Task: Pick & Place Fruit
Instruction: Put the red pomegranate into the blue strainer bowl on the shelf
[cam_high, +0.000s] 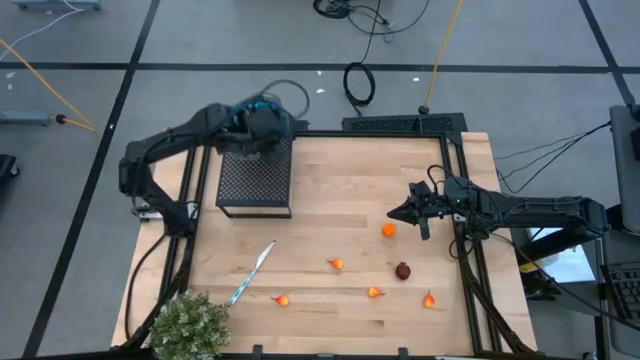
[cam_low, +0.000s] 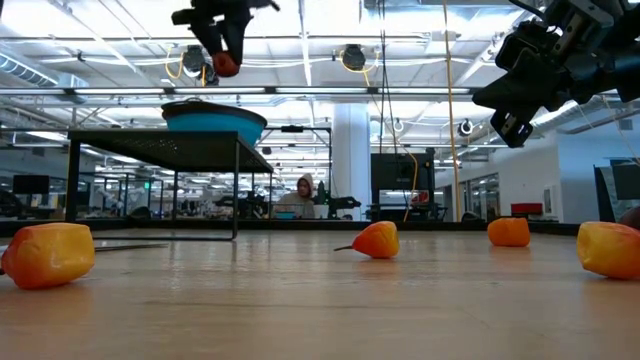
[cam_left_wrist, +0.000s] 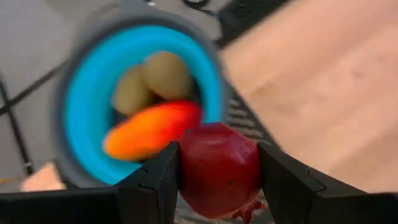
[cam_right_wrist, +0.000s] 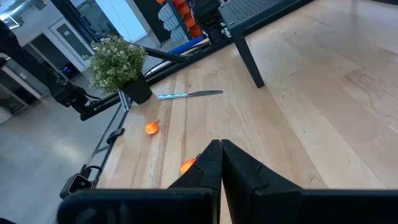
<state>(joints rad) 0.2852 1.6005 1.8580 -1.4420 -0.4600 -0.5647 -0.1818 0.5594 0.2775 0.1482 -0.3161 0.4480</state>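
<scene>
Fruit in hand sits almost directly over its target: the left gripper (cam_left_wrist: 219, 180) pinches a dark red toy ball (cam_left_wrist: 219, 169) between its 2 dark fingers, and just beyond it lies the round blue bowl (cam_left_wrist: 84, 106), which stands on the black perforated metal stand (cam_high: 254, 180) at the table's far left. The bowl's mouth lies a little ahead of the ball, so the coming release, as I judge it, needs only a short advance over the rim before the fingers part. Already in the bowl are 2 olive-brown ovals (cam_left_wrist: 155, 78) and 1 long red-orange piece (cam_left_wrist: 152, 129). The low view shows the ball held high above the bowl.

The right gripper (cam_high: 393, 213) waits above the right half of the light wooden table (cam_high: 340, 160), its fingers pressed together and holding nothing. It is the nearer arm to what remains loose: a round orange piece (cam_high: 389, 230) lies just beside it, a second dark red ball (cam_high: 402, 270) a little nearer the front edge, and 4 small orange-red bits (cam_high: 374, 292) are spread along the front
</scene>
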